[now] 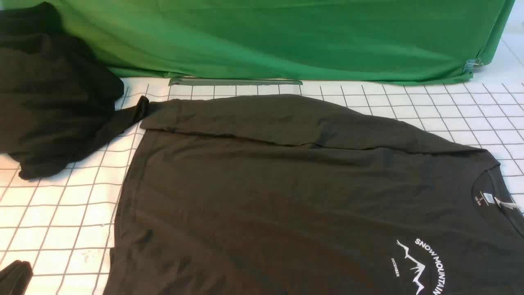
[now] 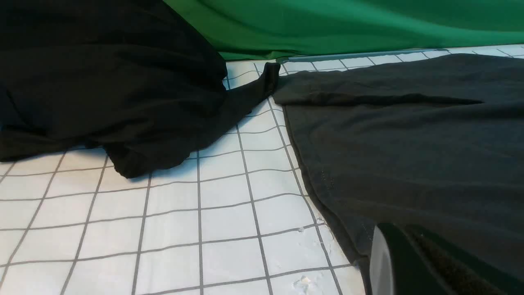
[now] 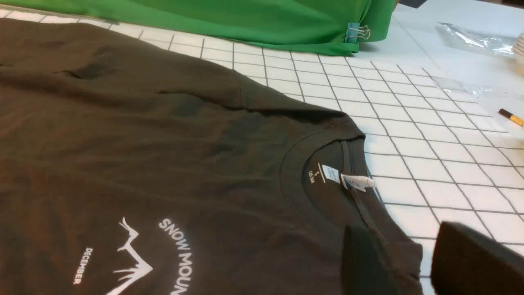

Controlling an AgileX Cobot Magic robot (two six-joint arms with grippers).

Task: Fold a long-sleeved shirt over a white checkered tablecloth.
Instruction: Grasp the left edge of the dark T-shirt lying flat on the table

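You're only beginning — the long-sleeved shirt [image 1: 286, 196] is lying flat on the white checkered tablecloth [image 1: 61, 205], far sleeve [image 1: 286, 119] folded in, body unfolded; left hand [image 2: 405, 262] clenched, right hand [image 3: 403, 254] released.

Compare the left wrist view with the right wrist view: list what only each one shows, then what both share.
Only the left wrist view: the black heap of cloth and the long-sleeved shirt's bottom hem.
Only the right wrist view: the white neck label, the mountain print and a binder clip on the green cloth.
Both: the shirt's body, the white checkered tablecloth and the green cloth.
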